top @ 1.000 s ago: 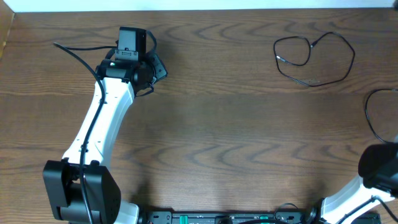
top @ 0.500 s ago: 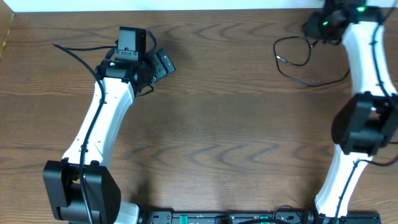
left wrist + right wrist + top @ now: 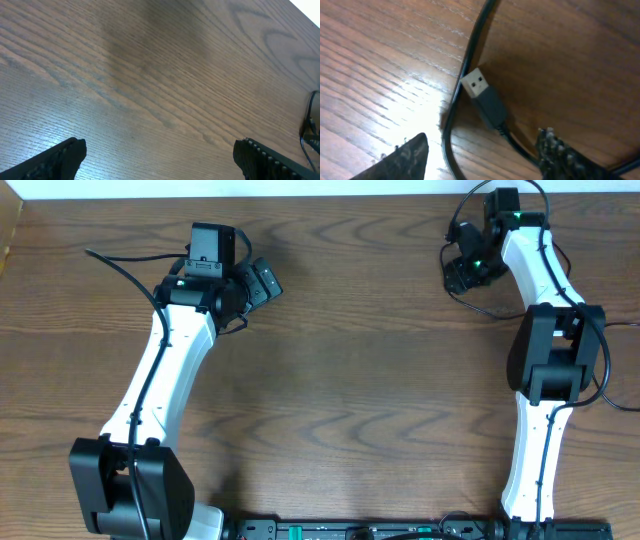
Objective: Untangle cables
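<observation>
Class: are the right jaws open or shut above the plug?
Open: right gripper jaws stand wide apart in its wrist view, the plug lying ungripped.

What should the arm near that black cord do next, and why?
Probably close the right fingers on the plug: it lies flat on the table just ahead of the open fingers, ungripped, with the black cable curving beside it.

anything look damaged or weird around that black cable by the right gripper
Nothing stands out. The thin black cable lies curved on the wooden table, and its USB plug looks intact, resting beside a strand of the same cable near the open right gripper.
</observation>
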